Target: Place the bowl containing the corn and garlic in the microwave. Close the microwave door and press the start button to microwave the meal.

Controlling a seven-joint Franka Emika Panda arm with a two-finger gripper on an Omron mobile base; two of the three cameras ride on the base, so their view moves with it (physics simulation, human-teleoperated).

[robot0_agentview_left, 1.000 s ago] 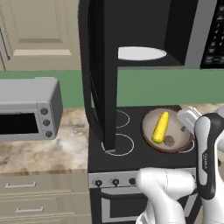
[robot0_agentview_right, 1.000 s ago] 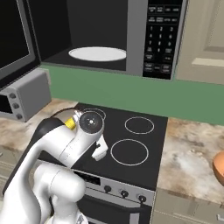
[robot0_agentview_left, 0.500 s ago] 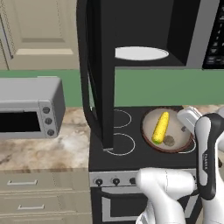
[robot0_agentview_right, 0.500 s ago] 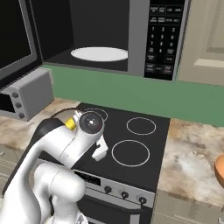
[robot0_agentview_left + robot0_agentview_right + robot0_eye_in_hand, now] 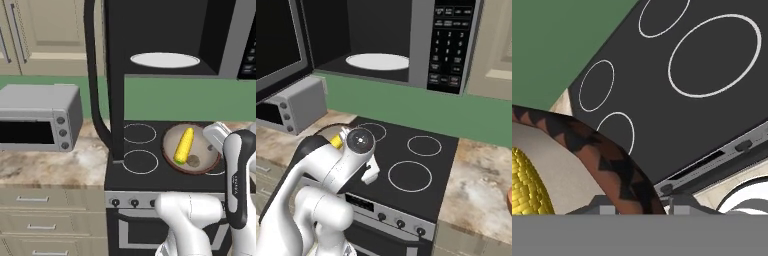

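You see the bowl (image 5: pixel 192 156) held above the black stovetop (image 5: pixel 421 167), over the front right ring below the open microwave (image 5: pixel 170 37). It is shallow and brown, with a darker zigzag rim. The corn (image 5: pixel 183 145) lies inside, yellow, with the small greyish garlic (image 5: pixel 193 160) just beside it. The gripper (image 5: pixel 637 207) straddles the rim, jaws clamped on it.
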